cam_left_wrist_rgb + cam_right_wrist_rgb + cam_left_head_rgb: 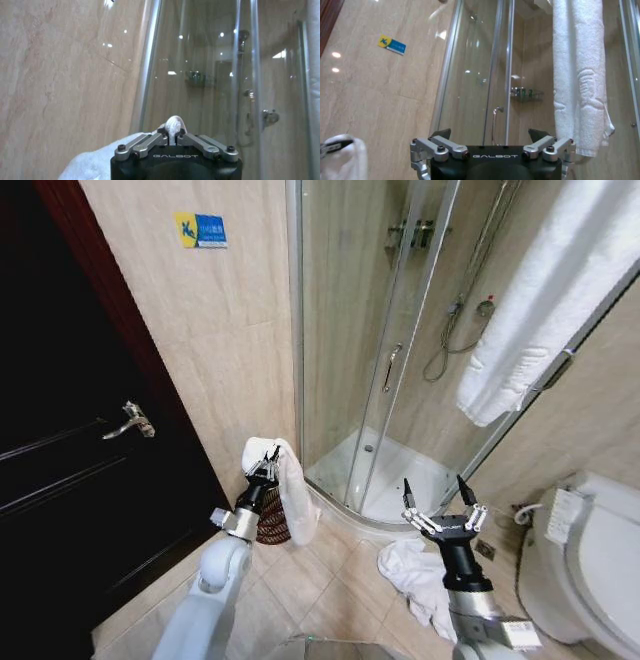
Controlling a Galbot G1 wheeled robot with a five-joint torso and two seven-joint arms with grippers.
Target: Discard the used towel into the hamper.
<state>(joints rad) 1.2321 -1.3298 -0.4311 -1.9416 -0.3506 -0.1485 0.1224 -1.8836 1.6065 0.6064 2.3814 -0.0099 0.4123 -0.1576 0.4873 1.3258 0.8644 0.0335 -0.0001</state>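
used towel point(290, 480): we are seeing it pinched at a top fold and draping down over the hamper, hanging in front of the beige tiled wall point(225, 360) just beside the shower's edge; in the left wrist view point(172, 125) a white tuft is poking up between the closed fingers
hamper point(272, 523): reddish-brown woven basket sitting on the floor point(330, 590) against the wall, directly below the held towel, mostly covered by towel and arm
left end effector point(263, 473): we are reading it as clamped on the towel, raised above the hamper, arm reaching up from the lower left
right end effector point(440, 498): fingers spread wide apart and holding nothing, hovering above the floor in front of the shower tray; in its wrist view point(490, 137) both fingers are standing well apart
second towel on floor point(420, 575): white, crumpled on the tiles, lying right behind the right arm
hanging towel point(545, 310): white, draped over a rail at upper right, well apart from both arms
shower enclosure point(400, 360): curved glass, door handle and hose showing inside
door point(70, 440): dark, with a metal lever handle, left of the tiled wall
toilet point(590, 560): white, at the far right edge
wall sticker point(201, 230): blue and yellow, high on the tiles
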